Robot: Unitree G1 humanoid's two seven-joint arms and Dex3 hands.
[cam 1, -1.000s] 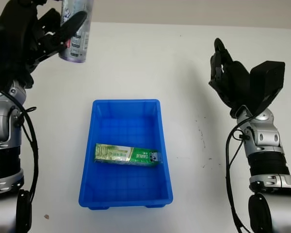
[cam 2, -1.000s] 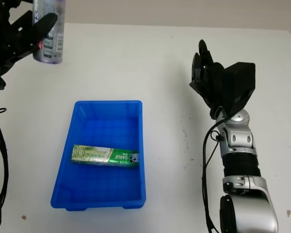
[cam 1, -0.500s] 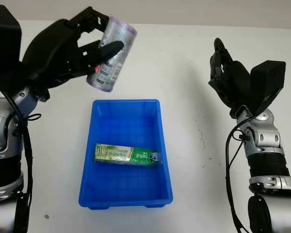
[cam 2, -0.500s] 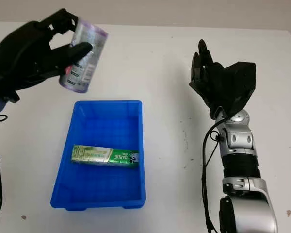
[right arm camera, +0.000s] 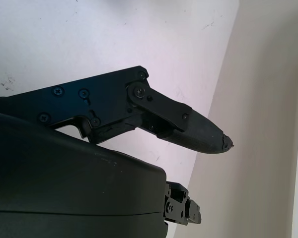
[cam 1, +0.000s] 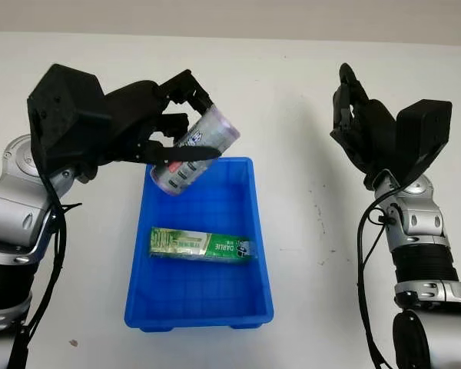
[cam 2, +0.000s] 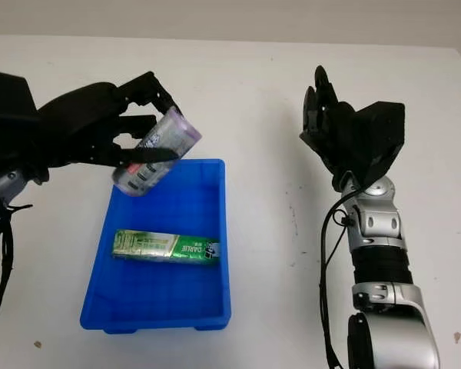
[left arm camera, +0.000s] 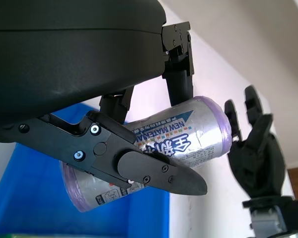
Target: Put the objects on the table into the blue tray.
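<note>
The left hand (cam 1: 165,138) grasps a silver and purple can (cam 1: 196,150), its black fingers (cam 1: 186,154) wrapped around the body. The can is tilted, its lower end over the far left corner of the blue tray (cam 1: 261,269) and its upper end leaning toward the right. Whether the can's lower end touches the tray's rim cannot be told from the head views; it appears to hang just above it.

The left wrist view brings the grasp close: one finger (left arm camera: 154,173) crosses the front of the can (left arm camera: 188,134), another presses behind it, and printed lettering shows on the can's side. That view also catches the right hand (left arm camera: 253,148) in the background, well apart from the can.

Inside the tray lies a green toothpaste box (cam 1: 202,244), flat on the floor and stretched across the tray's width, near its middle.

The right hand (cam 1: 361,123) is raised over the white table (cam 1: 292,92) to the right of the tray, open and holding nothing. The right wrist view shows one of its fingers (right arm camera: 188,124) against the bare tabletop (right arm camera: 89,34).
</note>
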